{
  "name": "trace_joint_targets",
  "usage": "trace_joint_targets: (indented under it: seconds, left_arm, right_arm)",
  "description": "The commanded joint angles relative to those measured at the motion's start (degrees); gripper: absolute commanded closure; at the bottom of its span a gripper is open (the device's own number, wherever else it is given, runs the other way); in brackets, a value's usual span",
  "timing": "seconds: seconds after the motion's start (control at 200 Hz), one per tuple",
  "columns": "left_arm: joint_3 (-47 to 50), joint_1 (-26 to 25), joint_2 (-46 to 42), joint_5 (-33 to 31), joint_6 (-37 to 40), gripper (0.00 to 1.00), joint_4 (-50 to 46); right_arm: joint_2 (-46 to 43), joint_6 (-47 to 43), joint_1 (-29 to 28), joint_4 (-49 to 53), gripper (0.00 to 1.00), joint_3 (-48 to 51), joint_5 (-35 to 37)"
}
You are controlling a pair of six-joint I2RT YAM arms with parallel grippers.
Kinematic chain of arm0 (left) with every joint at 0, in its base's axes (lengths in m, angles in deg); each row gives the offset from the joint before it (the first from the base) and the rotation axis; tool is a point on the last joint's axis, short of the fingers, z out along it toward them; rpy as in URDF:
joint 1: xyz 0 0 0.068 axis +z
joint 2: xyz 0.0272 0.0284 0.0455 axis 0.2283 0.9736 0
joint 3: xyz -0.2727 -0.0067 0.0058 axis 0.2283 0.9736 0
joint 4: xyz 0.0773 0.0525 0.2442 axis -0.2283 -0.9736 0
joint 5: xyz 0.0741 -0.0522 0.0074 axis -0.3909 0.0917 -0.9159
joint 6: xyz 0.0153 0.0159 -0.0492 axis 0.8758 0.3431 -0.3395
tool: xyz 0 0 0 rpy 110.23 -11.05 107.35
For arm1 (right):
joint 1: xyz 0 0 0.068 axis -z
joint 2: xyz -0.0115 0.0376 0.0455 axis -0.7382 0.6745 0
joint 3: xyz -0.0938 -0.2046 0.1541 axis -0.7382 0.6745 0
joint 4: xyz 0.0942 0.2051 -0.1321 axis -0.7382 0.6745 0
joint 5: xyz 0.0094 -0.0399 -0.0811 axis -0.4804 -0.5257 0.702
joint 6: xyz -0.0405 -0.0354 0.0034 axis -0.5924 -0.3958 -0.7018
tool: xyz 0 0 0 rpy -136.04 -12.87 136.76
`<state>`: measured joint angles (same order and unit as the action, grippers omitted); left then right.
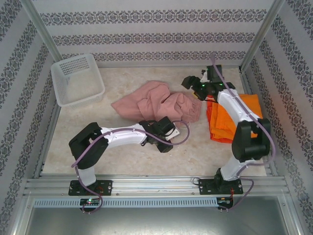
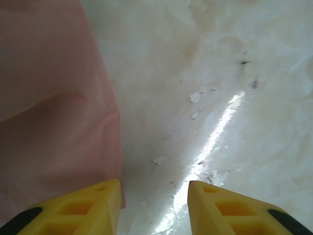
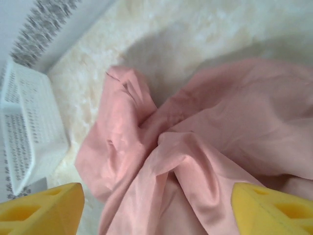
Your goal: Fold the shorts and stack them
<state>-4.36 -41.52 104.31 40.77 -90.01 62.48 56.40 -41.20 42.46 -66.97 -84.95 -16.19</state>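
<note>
The pink shorts lie crumpled and unfolded in the middle of the counter. The left fingers stand apart and grip nothing, low over bare counter at the near edge of the pink shorts. One finger meets the cloth's hem, but I cannot tell whether it touches. The right fingers are spread wide and empty, hovering above the far right part of the pink shorts. The orange shorts lie at the right side, partly under the right arm. A white basket sits in the far left corner, apart from the cloth.
</note>
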Motion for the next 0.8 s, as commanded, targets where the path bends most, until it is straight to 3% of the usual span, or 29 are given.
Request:
trace_joint_targets:
  seconds: [0.0, 0.285, 0.365, 0.475, 0.634, 0.794]
  left_arm:
    - [-1.9, -0.7, 1.6, -5.3, 0.8, 0.65, -2.8]
    - [-2.1, -0.7, 4.9, -9.1, -0.1, 0.76, -2.7]
    - [-1.3, -0.6, 5.1, -10.4, -0.3, 0.83, -2.2]
    - [-0.4, -0.4, 4.0, -11.9, -0.8, 1.0, -1.2]
    - [-0.5, 0.9, -2.5, -13.4, -1.0, 1.0, -0.6]
    - [-1.6, 4.5, -12.3, -15.8, -0.1, 1.0, -0.1]
  right_arm:
    - [-4.0, -2.5, 1.6, 1.3, 0.18, 3.1, 1.0]
    - [-8.8, -6.7, 2.3, 2.2, 0.15, 7.8, 0.3]
    - [-9.7, -8.8, 2.3, 3.8, 0.15, 9.2, 0.5]
    - [-11.7, -10.9, 2.3, 4.6, 0.15, 12.4, 2.1]
    - [-14.5, -9.2, 2.6, 4.7, 0.17, 16.7, 2.4]
    - [-18.9, 2.3, 2.9, 1.1, 0.26, 23.0, 3.3]
